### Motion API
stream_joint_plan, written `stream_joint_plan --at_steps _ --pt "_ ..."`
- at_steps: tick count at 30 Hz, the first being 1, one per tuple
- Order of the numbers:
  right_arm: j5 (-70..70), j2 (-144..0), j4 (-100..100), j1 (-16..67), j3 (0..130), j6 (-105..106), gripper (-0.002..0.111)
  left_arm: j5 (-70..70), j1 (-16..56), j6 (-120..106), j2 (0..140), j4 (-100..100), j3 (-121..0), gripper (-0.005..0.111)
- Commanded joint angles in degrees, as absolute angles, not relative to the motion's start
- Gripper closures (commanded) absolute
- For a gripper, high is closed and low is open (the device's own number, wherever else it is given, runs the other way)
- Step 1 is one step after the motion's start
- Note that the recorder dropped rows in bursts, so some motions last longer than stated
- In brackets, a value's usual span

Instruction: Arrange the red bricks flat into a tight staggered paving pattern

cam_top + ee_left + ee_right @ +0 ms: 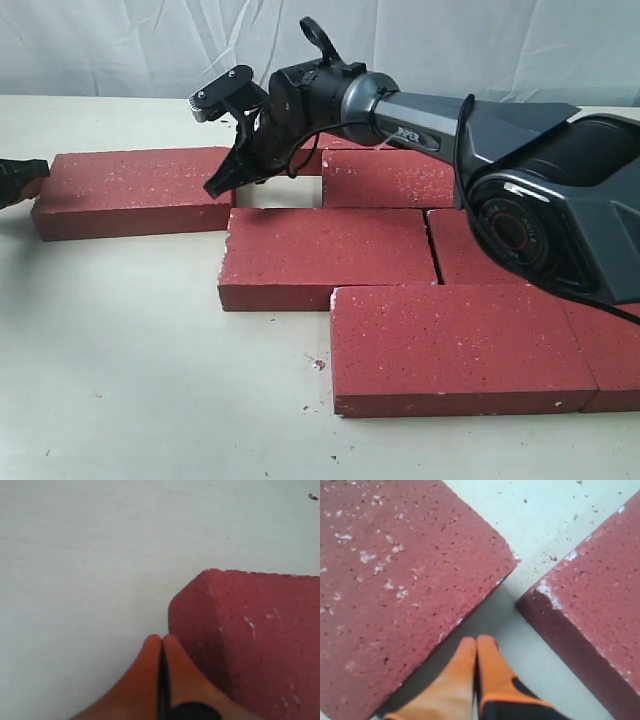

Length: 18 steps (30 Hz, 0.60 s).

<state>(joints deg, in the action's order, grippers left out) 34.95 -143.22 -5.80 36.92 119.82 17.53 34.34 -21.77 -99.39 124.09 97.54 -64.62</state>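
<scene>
**Exterior view.** Shows bricks (470, 255) lying flat on pale desk (120, 380) in staggered rows.
- Left brick (140, 190): alone at left of rear row.
- Rear brick (390, 178): further right in the same row, with an open gap of desk between the two.
- Middle brick (325, 255): one row nearer, below that gap, just beside left brick's near corner.
- Front brick (460, 345): nearest row, tight against another at the right edge.
- Right arm (520, 170): reaches from right across the middle.
- Right tool (215, 188): clenched and empty, tips down at the gap by left brick's right end.
- Left tool (30, 180): dark, at far left edge, against left brick's outer end. State unreadable here.

**Left wrist view.** Shows left tool (161, 642) clenched, orange fingertips (147, 655) pressed together, holding nothing. Sits just beside a chipped brick corner (250, 645); cannot tell whether touching. Bare desk (90, 555) elsewhere.

**Right wrist view.** Shows right tool (476, 642) clenched, nothing between orange fingertips (490, 655). Points into the strip of desk (540, 515) between two speckled bricks (395, 580) (600, 620), closer to the larger one's edge. Red crumbs (552, 557) scattered on that strip.
</scene>
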Motion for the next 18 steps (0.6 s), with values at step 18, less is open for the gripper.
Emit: stream_joint_plan --at_steps 18 --pt "41.42 -141.9 -9.36 36.69 119.92 20.01 0.109 34.88 -17.05 -102.59 123.96 99.6 -64.81 0.107"
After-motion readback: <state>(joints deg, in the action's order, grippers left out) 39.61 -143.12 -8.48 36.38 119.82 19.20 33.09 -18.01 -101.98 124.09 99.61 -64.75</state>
